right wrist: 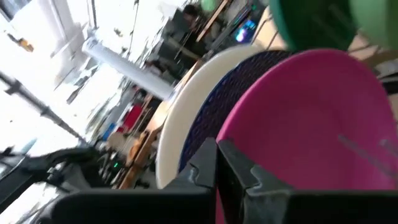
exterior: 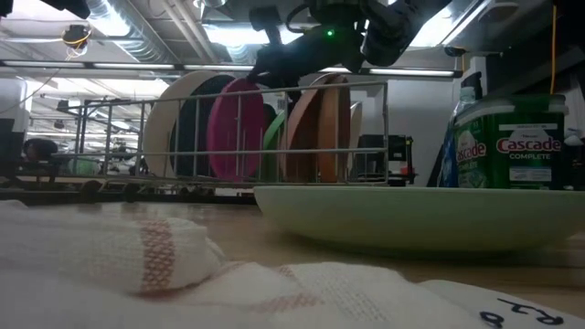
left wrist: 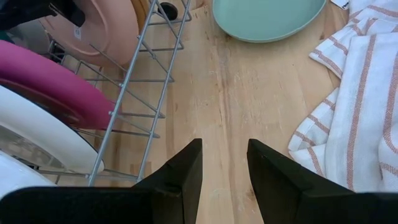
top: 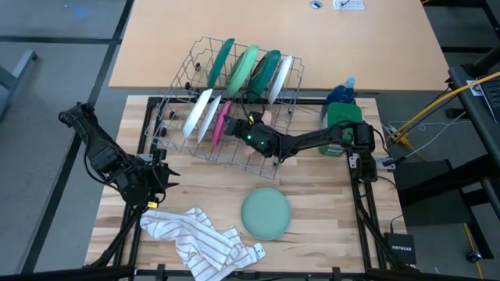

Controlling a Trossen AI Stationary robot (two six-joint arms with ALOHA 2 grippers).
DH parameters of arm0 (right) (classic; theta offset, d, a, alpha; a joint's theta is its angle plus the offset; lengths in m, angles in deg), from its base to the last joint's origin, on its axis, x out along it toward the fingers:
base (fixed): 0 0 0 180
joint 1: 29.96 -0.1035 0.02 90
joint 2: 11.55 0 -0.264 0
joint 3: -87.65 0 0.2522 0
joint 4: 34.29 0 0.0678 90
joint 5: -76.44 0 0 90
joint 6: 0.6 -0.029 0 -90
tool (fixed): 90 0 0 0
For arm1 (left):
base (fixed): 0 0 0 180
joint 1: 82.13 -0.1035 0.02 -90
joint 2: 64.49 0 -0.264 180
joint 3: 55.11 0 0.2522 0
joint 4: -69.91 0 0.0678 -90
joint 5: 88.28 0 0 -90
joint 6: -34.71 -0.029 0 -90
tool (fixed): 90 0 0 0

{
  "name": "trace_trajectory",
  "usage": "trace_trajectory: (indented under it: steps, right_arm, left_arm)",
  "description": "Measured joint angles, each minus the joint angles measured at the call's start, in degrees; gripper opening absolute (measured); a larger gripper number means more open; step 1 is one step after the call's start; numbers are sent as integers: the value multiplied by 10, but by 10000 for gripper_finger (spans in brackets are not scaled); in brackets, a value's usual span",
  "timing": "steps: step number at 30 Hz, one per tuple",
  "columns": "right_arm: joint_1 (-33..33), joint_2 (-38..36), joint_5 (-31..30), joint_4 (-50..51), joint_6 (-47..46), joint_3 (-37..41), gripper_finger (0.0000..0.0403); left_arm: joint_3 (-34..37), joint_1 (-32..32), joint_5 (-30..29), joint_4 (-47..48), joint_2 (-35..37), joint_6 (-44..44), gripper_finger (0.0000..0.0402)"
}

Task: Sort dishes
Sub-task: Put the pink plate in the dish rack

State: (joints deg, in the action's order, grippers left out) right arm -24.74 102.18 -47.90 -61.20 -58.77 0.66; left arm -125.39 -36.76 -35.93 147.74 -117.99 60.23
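A wire dish rack at mid-table holds several upright dishes: dark green, light green and white plates in the far row, and a white plate and a magenta plate in the near row. A light green plate lies flat on the wood. My right gripper reaches in from the right, shut, at the magenta plate's top. My left gripper hovers open over bare wood by the rack's near left corner. My right gripper is shut, and its fingertips stand right at the magenta plate's upper rim, coming in level from the table's right. The fingers hide the spot, so I cannot tell whether they touch the rim.
A white cloth with brown stripes lies crumpled at the near edge, left of the flat plate. A green-lidded detergent container stands at the right behind the right arm. A pale pink dish sits in the rack under the right arm.
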Motion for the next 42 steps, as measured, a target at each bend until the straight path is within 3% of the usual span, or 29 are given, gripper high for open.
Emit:
trace_trajectory:
  steps: [10,16,26,36,42]
  right_arm:
    - [5,0,-6,1,0,0,11]
    - [4,0,74,1,-1,0,12]
    - [9,0,81,1,-1,0,15]
    - [10,1,85,3,-1,1,94]
    - [8,-3,75,1,-8,1,105]
  left_arm:
    - [0,0,0,0,0,0,118]
    - [0,0,0,0,0,0,118]
    - [0,0,0,0,0,1,118]
    - [0,0,0,0,0,1,118]
    - [0,0,0,0,0,1,118]
